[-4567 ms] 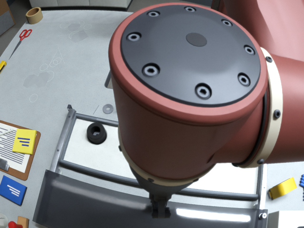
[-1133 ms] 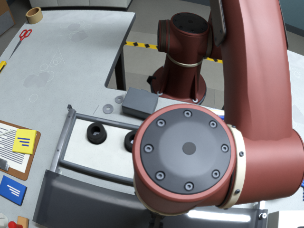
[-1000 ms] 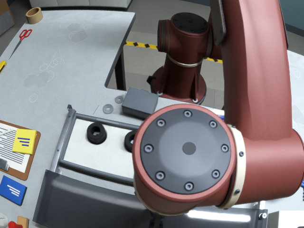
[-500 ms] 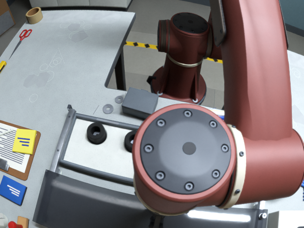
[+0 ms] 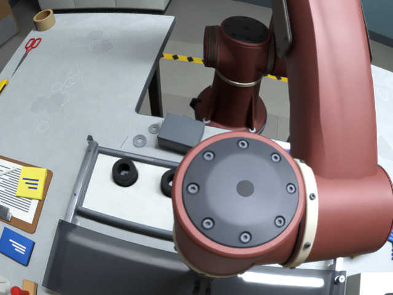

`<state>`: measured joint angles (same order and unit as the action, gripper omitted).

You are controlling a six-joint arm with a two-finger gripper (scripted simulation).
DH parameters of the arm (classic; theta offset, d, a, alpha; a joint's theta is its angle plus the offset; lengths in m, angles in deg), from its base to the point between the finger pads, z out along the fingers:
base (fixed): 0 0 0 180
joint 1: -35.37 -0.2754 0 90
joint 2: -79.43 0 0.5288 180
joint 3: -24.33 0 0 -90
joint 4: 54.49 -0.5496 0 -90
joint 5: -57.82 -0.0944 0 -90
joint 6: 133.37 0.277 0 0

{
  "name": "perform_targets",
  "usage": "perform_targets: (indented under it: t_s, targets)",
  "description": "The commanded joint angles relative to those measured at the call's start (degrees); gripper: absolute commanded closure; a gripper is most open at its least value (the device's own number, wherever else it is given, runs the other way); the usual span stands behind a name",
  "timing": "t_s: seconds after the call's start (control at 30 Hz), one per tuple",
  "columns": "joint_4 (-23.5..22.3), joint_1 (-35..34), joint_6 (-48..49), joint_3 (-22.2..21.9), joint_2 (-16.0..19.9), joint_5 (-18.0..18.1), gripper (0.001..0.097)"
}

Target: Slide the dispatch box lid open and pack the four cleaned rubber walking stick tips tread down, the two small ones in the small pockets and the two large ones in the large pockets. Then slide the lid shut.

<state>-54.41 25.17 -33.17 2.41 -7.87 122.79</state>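
Note:
In the middle of the table a shallow metal-framed tray (image 5: 127, 190) with a pale floor holds the black rubber stick tips. One tip (image 5: 125, 171) stands open end up near the tray's left end, and a second (image 5: 167, 183) shows only its left half past the arm's big round joint (image 5: 241, 197). The other tips are hidden. A dark grey sheet-metal piece (image 5: 108, 260), which I take for the dispatch box lid, runs along the near edge. My gripper is out of sight behind the arm, but it is closed on something I cannot make out.
The red arm (image 5: 330, 104) fills the right half of the view, its base (image 5: 235, 95) standing beyond a notch in the table. A grey block (image 5: 181, 132) and two washers (image 5: 139, 140) lie behind the tray. A clipboard (image 5: 19, 190), scissors (image 5: 30, 47) and tape roll (image 5: 44, 19) sit left.

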Motion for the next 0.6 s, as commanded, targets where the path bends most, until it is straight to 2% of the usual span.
perform_targets:
  t_s: [0.0,0.57]
  targets:
    - [-0.06,-0.01,0.01,-0.18,-0.08,0.21,0.0901]
    - [-0.06,-0.34,0.34,-1.94,-1.89,0.26,0.0901]
